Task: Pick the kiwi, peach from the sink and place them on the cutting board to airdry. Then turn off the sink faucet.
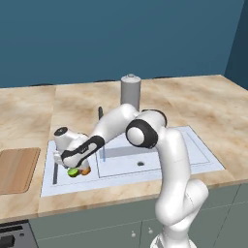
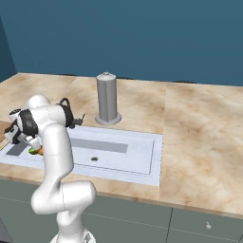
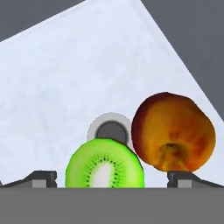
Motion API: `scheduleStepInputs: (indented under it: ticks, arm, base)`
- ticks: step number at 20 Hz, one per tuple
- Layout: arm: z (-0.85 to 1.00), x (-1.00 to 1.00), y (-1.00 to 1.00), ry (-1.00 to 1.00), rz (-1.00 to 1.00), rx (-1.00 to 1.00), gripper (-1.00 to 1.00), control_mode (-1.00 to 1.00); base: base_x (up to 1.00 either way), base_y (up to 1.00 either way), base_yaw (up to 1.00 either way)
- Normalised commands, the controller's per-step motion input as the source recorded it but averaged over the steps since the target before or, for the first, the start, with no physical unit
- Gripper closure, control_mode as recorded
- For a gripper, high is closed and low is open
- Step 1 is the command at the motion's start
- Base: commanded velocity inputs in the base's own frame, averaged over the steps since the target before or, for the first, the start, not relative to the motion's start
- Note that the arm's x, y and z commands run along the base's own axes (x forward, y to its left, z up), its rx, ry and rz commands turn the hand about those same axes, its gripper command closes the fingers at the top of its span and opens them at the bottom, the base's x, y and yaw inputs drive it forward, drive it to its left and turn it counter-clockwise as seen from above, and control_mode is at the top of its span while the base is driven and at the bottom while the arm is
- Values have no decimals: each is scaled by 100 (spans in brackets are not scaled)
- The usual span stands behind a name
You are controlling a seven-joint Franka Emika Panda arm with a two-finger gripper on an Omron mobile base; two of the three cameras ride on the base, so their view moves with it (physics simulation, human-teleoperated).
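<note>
In the hand view, the bright lime-green cut kiwi (image 3: 105, 164) with its pale core is seen between the two dark fingertips (image 3: 41, 178), which stand wide apart and grip nothing, while the round orange peach (image 3: 173, 131) with reddish-brown tint lies just beside it, touching or nearly so; behind both, a dark drain hole (image 3: 110, 130) is set in the floor of the pale blue-grey rectangular sink (image 3: 65, 87). From the left base view, the two fruits are shown as small spots, kiwi (image 1: 73, 172) and peach (image 1: 85, 171), in the smaller compartment under the lowered jaws; the flat light-brown wooden cutting board (image 1: 17, 169) is seen on the marbled beige tabletop (image 1: 203, 101), near the sink's (image 1: 203, 155) left end, and the thin dark faucet (image 1: 100, 115) stands behind the basin. In the right base view, most of the fruit is blocked by the white arm (image 2: 52, 142). A tall grey cylinder with a knobbed top (image 2: 107, 98) stands behind the longer compartment.
</note>
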Motion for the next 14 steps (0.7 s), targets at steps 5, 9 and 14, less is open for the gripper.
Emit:
scheduleStepInputs:
  ticks: [5,9,14]
  arm:
    - [-23,-3,-3,1,-8,0,-100,-100]
    - [-31,0,-1,0,-8,0,-100,-100]
    - [-30,0,0,0,-7,0,-100,-100]
  base:
    - [0,0,0]
    - [0,0,0]
    - [0,0,0]
